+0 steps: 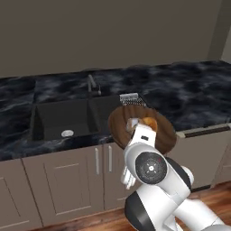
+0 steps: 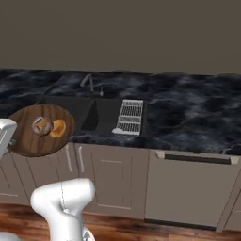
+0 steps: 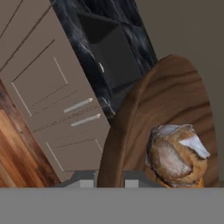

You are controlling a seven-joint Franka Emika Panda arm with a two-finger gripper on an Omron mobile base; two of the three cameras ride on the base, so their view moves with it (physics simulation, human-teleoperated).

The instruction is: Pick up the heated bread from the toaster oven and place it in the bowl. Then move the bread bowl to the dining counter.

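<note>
Kitchen, rendered. Black marbled countertop (image 1: 189,97) on taupe cabinet fronts (image 1: 67,180), dark inset sink (image 1: 63,118) with faucet (image 1: 91,84), white drying rack (image 2: 129,116) beside it, wood plank floor (image 2: 141,228).

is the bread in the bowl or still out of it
In. The heated bread lies inside the bowl, beside an orange pastry.
</note>
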